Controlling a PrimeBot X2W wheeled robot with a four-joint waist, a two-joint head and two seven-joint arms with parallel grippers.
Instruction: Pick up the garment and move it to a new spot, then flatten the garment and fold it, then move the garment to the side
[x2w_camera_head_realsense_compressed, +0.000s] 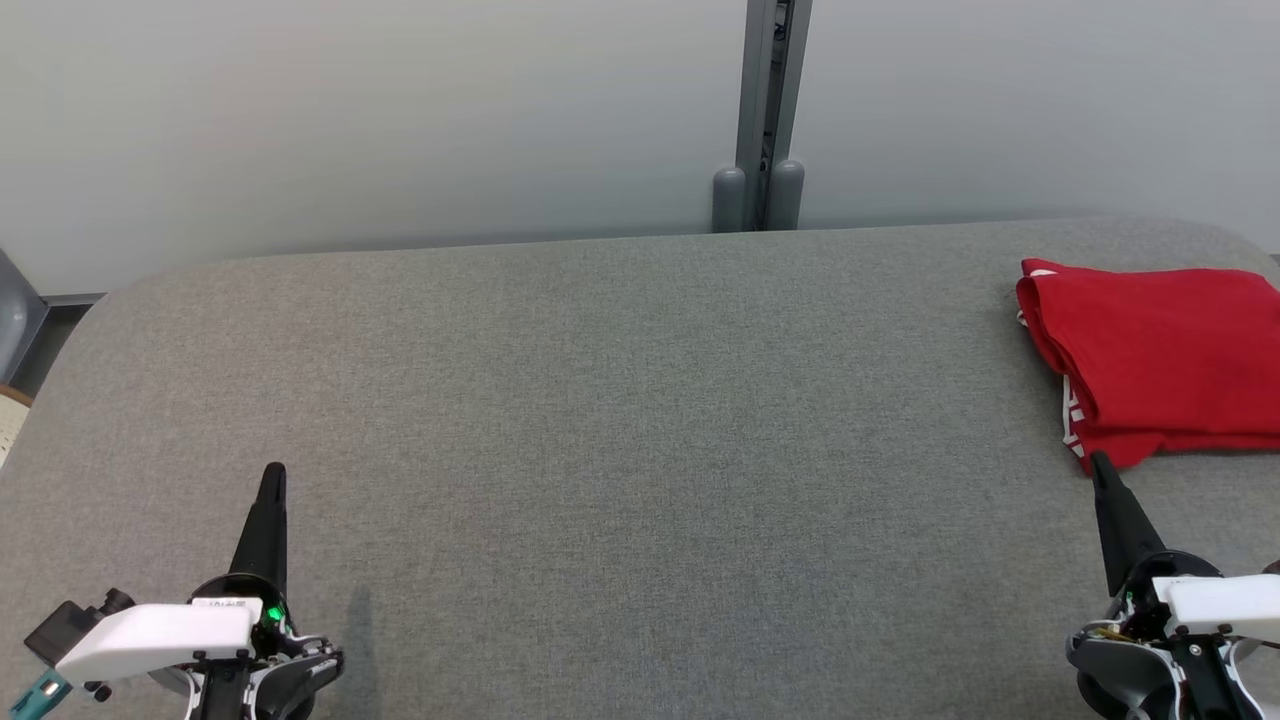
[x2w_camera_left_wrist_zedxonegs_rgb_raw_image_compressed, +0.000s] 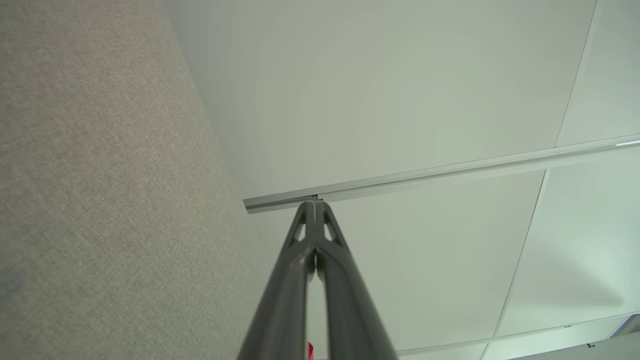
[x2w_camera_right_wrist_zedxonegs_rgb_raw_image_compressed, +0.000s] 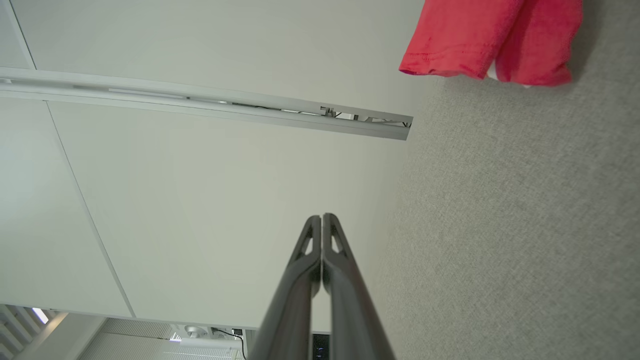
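Lying at the far right: the garment (x2w_camera_head_realsense_compressed: 1160, 360), red and folded into a thick, roughly rectangular stack, sits flat on the desk (x2w_camera_head_realsense_compressed: 600, 400), and the head view's right edge cuts off part of it.
Garment edge: white shows along the left, folded side, and may be printed lettering or trim, but it is too small to read.
Garment from the right wrist: two red folded ends (x2w_camera_right_wrist_zedxonegs_rgb_raw_image_compressed: 465, 40) lie on the grey cloth surface, clear of that arm's fingertips.
Left fingers (x2w_camera_head_realsense_compressed: 268, 520): at the near left of the desk, pointing toward the far side and pressed together with nothing between them. The left wrist view (x2w_camera_left_wrist_zedxonegs_rgb_raw_image_compressed: 295, 280) shows the two tips meeting.
Right fingers (x2w_camera_head_realsense_compressed: 1115, 510): at the near right, also pressed together and holding nothing, as the right wrist view (x2w_camera_right_wrist_zedxonegs_rgb_raw_image_compressed: 300, 280) confirms. Their tip sits near the garment's near left corner.
Desk: covered in grey woven fabric with rounded far corners. Its wide middle separates the two arms.
Backdrop: a pale wall (x2w_camera_head_realsense_compressed: 400, 120) runs behind the far edge, divided by a grey metal post (x2w_camera_head_realsense_compressed: 768, 100).
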